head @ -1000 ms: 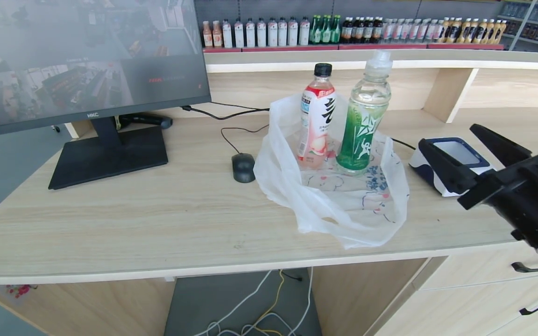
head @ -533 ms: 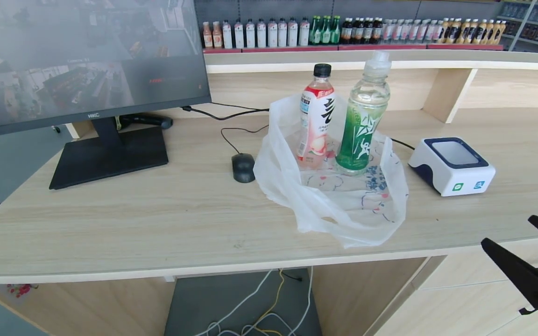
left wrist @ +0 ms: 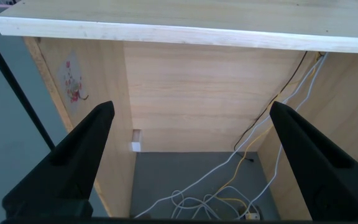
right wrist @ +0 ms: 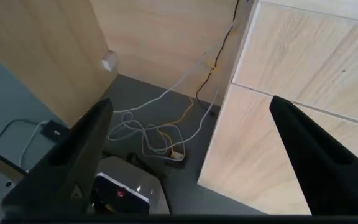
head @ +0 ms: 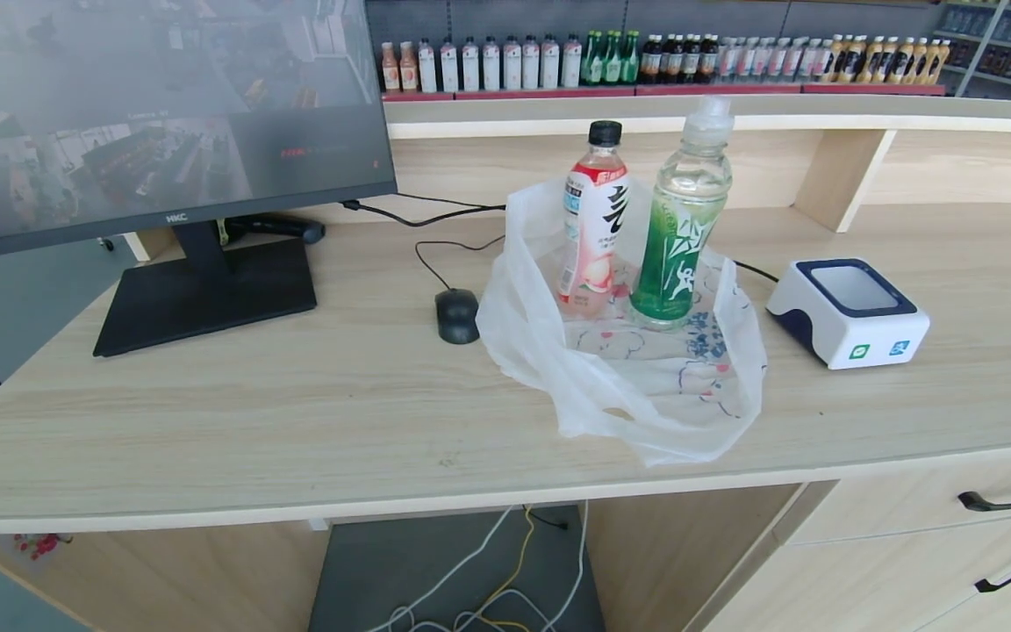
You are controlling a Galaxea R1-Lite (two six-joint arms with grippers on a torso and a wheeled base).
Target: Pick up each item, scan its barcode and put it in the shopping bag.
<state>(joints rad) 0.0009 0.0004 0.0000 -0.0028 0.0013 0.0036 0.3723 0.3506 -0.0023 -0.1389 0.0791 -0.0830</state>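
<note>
Gaping: left tool, right tool; scanner cable vanishes behind shopping bag; monitor cropped.

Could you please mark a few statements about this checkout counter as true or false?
1. The pink-labelled bottle and the green-labelled bottle both stand upright in the shopping bag. True.
2. The scanner lies inside the bag. False: it sits on the counter beside the bag.
3. The mouse lies between the monitor stand and the bag. True.
4. The left gripper is shut on a bottle. False: it is open and empty.
</note>
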